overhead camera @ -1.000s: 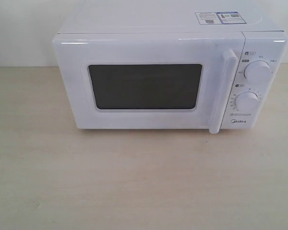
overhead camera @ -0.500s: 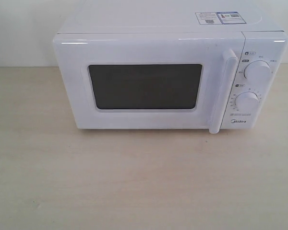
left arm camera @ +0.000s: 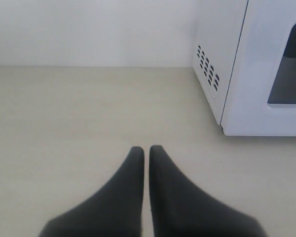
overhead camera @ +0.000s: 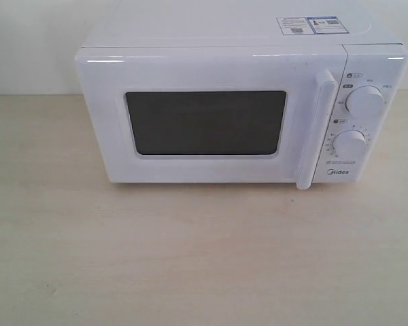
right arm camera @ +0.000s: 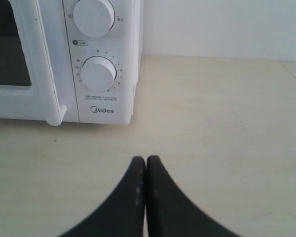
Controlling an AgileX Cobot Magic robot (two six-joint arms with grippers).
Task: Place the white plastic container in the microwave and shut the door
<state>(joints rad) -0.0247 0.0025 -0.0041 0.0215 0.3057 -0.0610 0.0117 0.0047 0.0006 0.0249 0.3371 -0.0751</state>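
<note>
Reading door (overhead camera: 204,75) closed on microwave (overhead camera: 190,30). No white plastic container in view; dark window (overhead camera: 205,122) hides the cavity, so can't tell if done or not started. Both left gripper (left arm camera: 144,148) and right gripper (right arm camera: 146,158) have fingers pressed together, holding nothing, over table (overhead camera: 190,258) left and right of microwave.

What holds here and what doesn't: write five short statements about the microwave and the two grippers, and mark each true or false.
1. The door of the microwave is shut. True.
2. The left gripper is wide open. False: its fingers are closed together, holding nothing.
3. The right gripper is shut and empty. True.
4. The microwave has three knobs. False: only two, the upper knob and the lower knob.
5. The handle sits on the door's edge farthest from the knobs. False: it sits right beside them.
</note>
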